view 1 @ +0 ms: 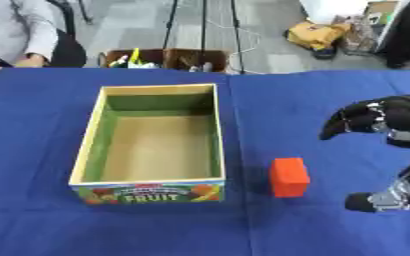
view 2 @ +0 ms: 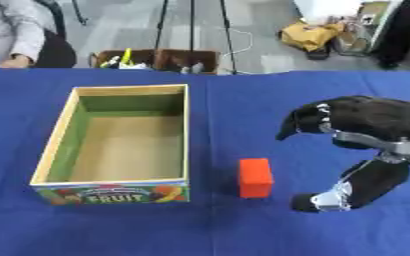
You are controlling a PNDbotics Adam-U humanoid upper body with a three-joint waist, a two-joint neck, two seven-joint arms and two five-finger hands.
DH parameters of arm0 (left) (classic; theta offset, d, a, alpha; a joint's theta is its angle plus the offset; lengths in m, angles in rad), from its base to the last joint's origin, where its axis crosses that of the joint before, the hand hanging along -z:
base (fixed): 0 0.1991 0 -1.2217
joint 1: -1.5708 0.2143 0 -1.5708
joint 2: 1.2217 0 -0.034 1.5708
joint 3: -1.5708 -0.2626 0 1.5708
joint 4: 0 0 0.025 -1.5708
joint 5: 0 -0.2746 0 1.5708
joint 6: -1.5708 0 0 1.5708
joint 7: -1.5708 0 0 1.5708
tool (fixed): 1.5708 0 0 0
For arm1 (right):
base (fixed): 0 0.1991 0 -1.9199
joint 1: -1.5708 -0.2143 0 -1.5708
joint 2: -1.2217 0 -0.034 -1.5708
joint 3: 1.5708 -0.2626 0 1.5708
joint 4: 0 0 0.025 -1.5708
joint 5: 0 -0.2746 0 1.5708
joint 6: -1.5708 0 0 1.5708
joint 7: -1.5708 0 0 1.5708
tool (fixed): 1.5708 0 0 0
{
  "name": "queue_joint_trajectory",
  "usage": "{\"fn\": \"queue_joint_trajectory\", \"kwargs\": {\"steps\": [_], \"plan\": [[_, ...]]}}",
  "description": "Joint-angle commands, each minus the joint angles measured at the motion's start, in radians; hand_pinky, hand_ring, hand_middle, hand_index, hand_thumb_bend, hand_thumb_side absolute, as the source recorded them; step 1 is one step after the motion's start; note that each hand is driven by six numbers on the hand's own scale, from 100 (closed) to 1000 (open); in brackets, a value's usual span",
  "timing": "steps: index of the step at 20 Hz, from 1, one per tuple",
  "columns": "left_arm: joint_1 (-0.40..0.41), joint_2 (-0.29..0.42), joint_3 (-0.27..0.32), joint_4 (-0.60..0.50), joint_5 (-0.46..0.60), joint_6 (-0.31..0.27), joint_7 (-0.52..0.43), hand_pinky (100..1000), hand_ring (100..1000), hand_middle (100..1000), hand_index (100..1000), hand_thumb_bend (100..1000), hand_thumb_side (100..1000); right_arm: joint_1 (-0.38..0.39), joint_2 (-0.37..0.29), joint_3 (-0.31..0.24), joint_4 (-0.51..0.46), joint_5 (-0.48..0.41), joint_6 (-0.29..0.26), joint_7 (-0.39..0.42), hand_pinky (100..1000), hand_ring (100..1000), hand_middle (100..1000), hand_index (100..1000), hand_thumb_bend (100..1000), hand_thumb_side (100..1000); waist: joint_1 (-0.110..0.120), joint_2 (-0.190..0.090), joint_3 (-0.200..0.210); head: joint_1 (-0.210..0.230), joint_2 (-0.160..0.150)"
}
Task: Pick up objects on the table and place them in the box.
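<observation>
The right hand (view 2: 353, 150) was cut off by the right edge in the left eye view, so its wrist and arm did not show there; its outline was blurred. The left hand appeared in neither view. The block (view 1: 289, 177) hid its own far and right faces. The near wall of the box (view 1: 147, 192) hid the strip of floor just behind it, and its label was too soft to read beyond "FRUIT". The tabletop (view 1: 313, 100) ran out past the left, right and bottom edges.
</observation>
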Motion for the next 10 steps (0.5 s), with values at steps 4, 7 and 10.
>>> {"fn": "queue_joint_trajectory", "kwargs": {"steps": [4, 7, 10], "plan": [[-0.002, 0.021, -0.002, -0.02, 0.0, 0.001, -0.003, 227, 470, 522, 412, 100, 816, -0.044, 0.031, 0.016, 0.04, 0.037, -0.005, 0.063, 743, 869, 811, 918, 610, 797, -0.001, -0.025, 0.001, -0.004, -0.001], [-0.002, 0.02, -0.002, -0.02, 0.0, 0.001, -0.004, 227, 470, 522, 412, 100, 816, -0.063, 0.068, 0.014, 0.071, 0.046, 0.008, 0.073, 742, 868, 808, 916, 594, 797, 0.0, -0.024, -0.001, -0.004, 0.0], [-0.002, 0.019, -0.002, -0.02, 0.0, 0.002, -0.004, 227, 470, 522, 412, 100, 816, -0.081, 0.102, 0.012, 0.091, 0.062, 0.024, 0.072, 741, 865, 802, 911, 548, 805, 0.0, -0.023, -0.001, -0.002, 0.001]]}}
